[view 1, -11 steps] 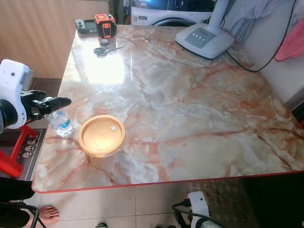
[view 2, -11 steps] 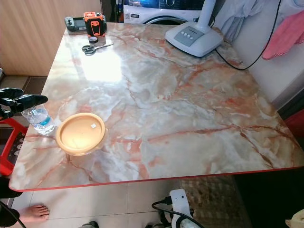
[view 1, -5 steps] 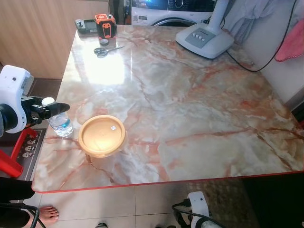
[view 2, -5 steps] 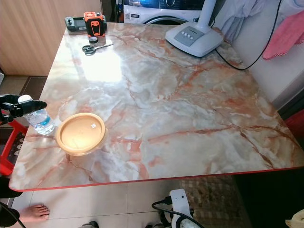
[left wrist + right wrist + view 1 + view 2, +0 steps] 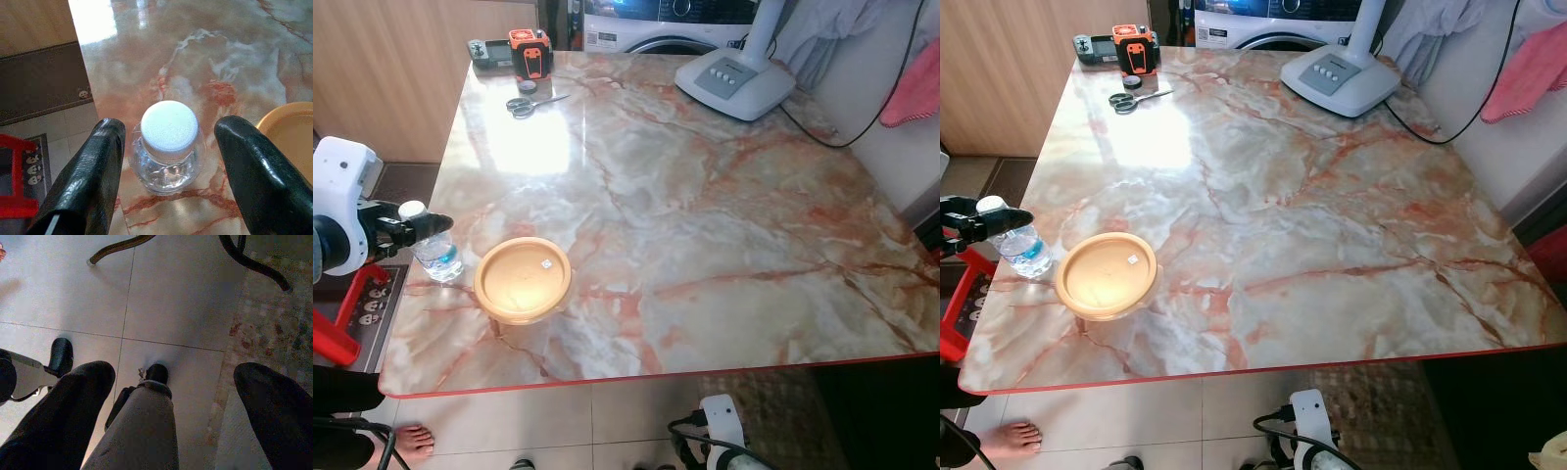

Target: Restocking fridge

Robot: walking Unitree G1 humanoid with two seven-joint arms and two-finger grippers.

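A small clear water bottle [image 5: 439, 258] with a white cap [image 5: 169, 126] stands upright at the left edge of the marble table [image 5: 705, 196]. My left gripper [image 5: 433, 225] comes in from the table's left side at cap height. It is open, with one black finger [image 5: 93, 176] on either side of the bottle neck and a gap to the bottle on both sides. A round orange lidded container [image 5: 523, 279] sits just right of the bottle. My right gripper [image 5: 171, 374] hangs open below the table's front edge, over the tiled floor.
At the table's far left corner lie scissors [image 5: 521, 105], an orange-black device [image 5: 530, 52] and a controller [image 5: 487, 49]. A fan base [image 5: 736, 80] with a cable stands at the back right. A red stool [image 5: 337, 328] and a person's foot [image 5: 411, 441] are on the floor at left.
The left gripper has dropped slightly and drawn back toward the table's left edge. The bottle's white cap still shows between the fingers. The bottle has not moved.
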